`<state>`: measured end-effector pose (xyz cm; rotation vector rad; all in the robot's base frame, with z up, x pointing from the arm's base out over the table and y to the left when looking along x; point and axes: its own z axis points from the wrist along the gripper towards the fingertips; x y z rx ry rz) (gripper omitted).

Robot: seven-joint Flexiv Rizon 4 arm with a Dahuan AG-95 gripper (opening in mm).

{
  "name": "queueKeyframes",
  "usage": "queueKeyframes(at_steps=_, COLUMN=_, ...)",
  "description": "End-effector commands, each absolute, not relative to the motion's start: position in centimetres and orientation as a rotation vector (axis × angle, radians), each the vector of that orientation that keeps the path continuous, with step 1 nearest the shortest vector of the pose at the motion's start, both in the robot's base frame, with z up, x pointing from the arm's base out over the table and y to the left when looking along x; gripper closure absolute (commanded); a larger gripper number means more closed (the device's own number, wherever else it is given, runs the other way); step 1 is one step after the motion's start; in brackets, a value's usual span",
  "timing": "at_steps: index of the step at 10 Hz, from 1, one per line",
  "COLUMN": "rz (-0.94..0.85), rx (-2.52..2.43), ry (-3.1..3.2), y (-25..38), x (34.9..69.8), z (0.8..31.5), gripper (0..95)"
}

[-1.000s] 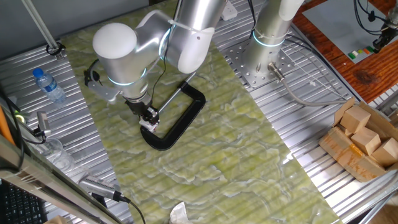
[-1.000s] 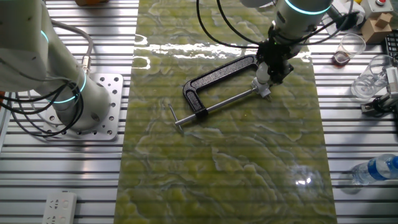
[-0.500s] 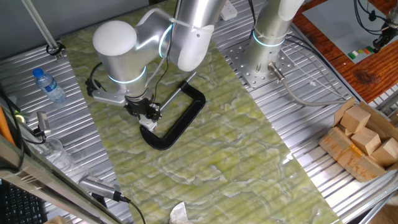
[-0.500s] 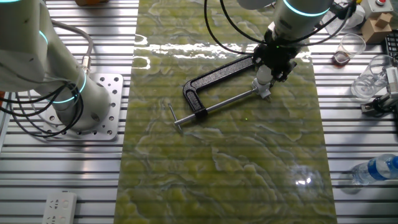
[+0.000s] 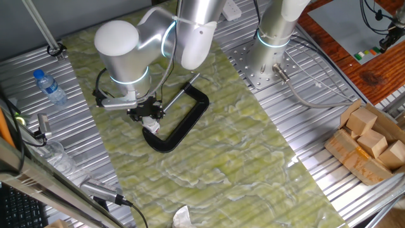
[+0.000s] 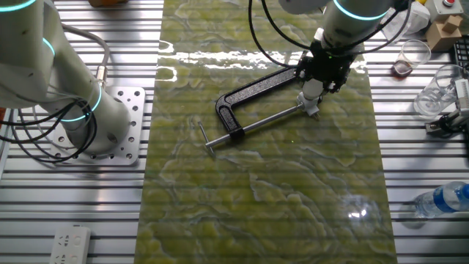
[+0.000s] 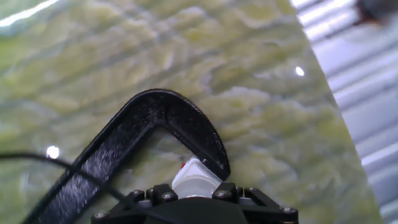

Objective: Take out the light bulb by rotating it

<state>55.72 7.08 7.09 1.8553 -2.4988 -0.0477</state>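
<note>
Green marbled mat covered the table middle, probably to give a flat, soft ground. On it lay the black clamp, its screw rod running toward 8 o'clock in the other fixed view; I judge the clamp served to hold the socket fixed against turning. The gripper stood over the clamp's jaw end at 2 o'clock, its fingers closed around the bulb. The bulb looked frosted white and small, with something red beside its base.
</note>
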Motion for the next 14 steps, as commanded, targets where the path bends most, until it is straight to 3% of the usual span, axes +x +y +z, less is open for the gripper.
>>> queueKeyframes(at_steps=1, rz=-0.05, rx=2.052, ry=-2.339, y=7.12, x=55.85, z=7.1, gripper=95.0)
queueKeyframes(at_steps=14, rz=-0.033, rx=2.291, ry=-2.1, y=7.13, x=55.83, z=7.2, gripper=95.0)
